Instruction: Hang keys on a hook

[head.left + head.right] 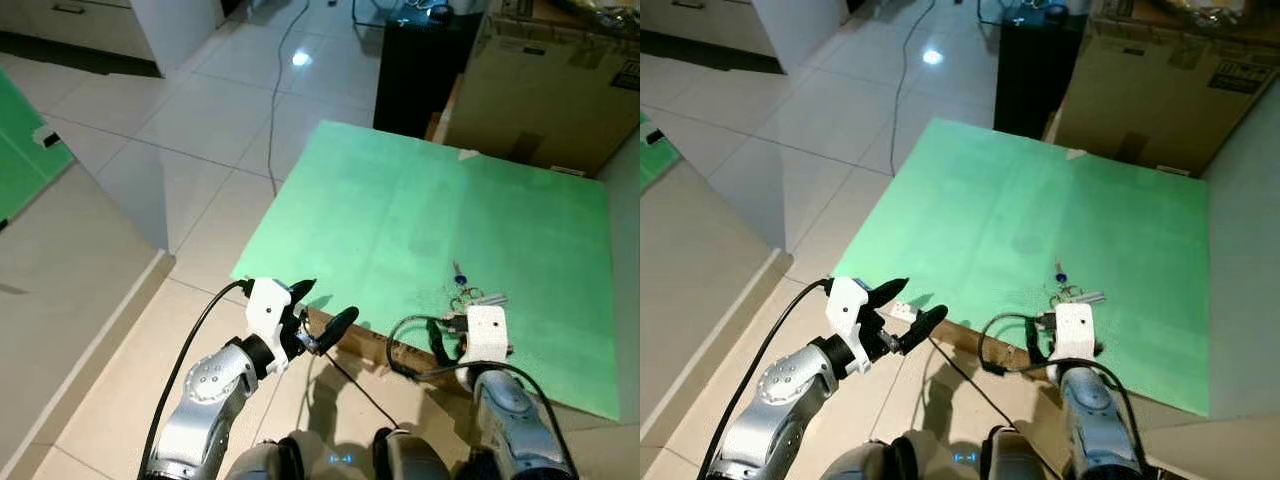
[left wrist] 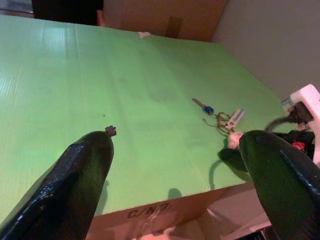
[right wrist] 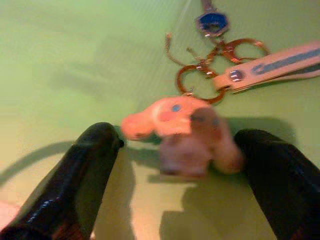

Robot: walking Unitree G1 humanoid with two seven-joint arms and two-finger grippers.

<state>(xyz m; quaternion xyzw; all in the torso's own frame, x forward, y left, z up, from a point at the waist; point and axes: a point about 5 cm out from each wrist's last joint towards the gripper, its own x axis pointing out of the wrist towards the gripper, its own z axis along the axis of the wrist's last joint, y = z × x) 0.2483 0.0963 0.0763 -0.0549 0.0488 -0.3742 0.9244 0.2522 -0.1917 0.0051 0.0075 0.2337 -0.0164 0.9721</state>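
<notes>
1. Right gripper (image 3: 175, 165): fingers spread wide, nothing held. It sits low over the green board (image 1: 400, 210), with the pink charm (image 3: 180, 127) of the keys (image 3: 220, 55) between the two fingers.
2. Keys lie flat on the board near its front edge: blue-headed key, brass rings and a tan strap (image 3: 272, 65) fan out just beyond the charm.
3. Left gripper (image 1: 322, 315): open, empty, hovering off the board's front-left corner.
4. Step in hand (judgement): pick-up approach; grasp not yet made.
5. Next: close on the charm or ring, lift, then locate a hook.
6. Surroundings: cardboard box (image 1: 560, 90) behind the board, tiled floor (image 1: 150, 130).
</notes>
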